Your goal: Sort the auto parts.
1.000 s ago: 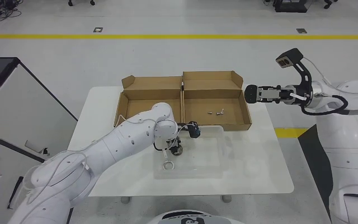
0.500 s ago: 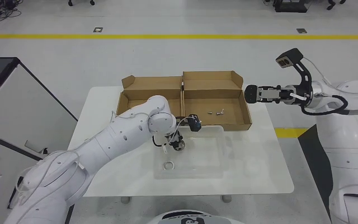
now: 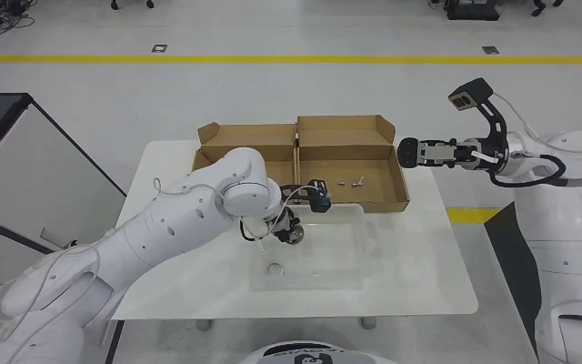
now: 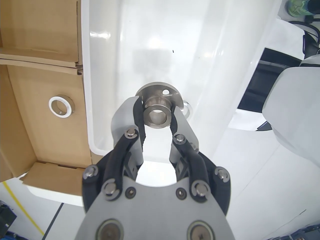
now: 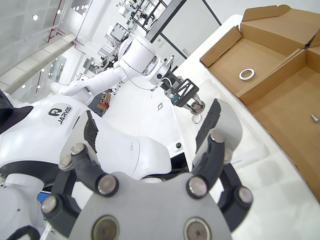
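A flanged metal bushing point(image 4: 158, 91), judged heavy, rigid and slick, is clamped by its narrow hub in the left tool point(image 4: 156, 109) above the clear tray point(image 4: 85, 81), while the right tool point(image 3: 405, 152) is held wide open beside the cardboard boxes point(image 3: 375, 175).

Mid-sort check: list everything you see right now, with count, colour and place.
table: one, white, under everything
tray: one, clear, table middle
left box, right box: two, brown cardboard, side by side behind tray
flanged bushing: one, silver, in left tool above tray
rings: two, silver, one in tray, one in left box
small fasteners: two, silver, in right box
left tool: one, black and grey, shut on flanged bushing
right tool: one, black and grey, open, empty, by right box's outer end
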`<state>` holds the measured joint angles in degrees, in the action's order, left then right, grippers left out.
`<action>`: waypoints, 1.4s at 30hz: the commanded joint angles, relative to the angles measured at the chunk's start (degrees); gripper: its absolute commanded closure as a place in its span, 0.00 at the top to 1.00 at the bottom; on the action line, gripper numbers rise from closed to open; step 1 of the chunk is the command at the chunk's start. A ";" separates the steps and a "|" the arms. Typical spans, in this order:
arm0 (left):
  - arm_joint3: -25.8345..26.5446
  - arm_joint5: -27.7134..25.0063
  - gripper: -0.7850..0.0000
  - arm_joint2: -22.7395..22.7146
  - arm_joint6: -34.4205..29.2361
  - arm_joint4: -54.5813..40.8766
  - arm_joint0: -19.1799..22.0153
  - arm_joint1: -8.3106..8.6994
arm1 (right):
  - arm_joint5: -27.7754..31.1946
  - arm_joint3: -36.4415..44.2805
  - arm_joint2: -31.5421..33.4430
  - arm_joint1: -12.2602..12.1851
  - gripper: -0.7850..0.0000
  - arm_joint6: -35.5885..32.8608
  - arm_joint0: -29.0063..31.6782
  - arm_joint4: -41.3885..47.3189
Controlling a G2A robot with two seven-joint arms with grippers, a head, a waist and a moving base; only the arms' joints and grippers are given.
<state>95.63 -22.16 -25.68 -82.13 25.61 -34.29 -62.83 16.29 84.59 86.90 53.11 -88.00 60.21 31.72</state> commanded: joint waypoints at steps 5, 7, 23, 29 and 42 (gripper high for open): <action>0.01 -0.06 0.00 0.01 0.07 -0.02 0.02 0.04 | 0.00 0.00 0.00 0.00 1.00 0.00 0.00 0.00; 0.01 -0.06 0.00 0.01 0.07 -0.02 0.02 0.04 | 0.00 0.00 0.00 0.00 1.00 0.00 0.00 0.00; -1.57 -1.94 0.00 -12.36 7.10 -9.12 -6.58 4.53 | 0.00 0.00 0.00 0.00 1.00 0.00 0.00 0.00; -2.29 -7.95 0.00 -23.19 10.93 -18.97 -13.26 8.08 | 0.00 0.00 0.00 0.00 1.00 0.00 0.00 0.00; -3.61 -22.32 0.00 -32.90 22.32 -43.49 -20.92 11.23 | 0.00 0.00 0.00 0.00 1.00 0.00 0.00 0.00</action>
<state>91.91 -43.10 -58.64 -61.24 -15.85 -55.04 -51.77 16.29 84.59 86.90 53.11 -88.00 60.21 31.72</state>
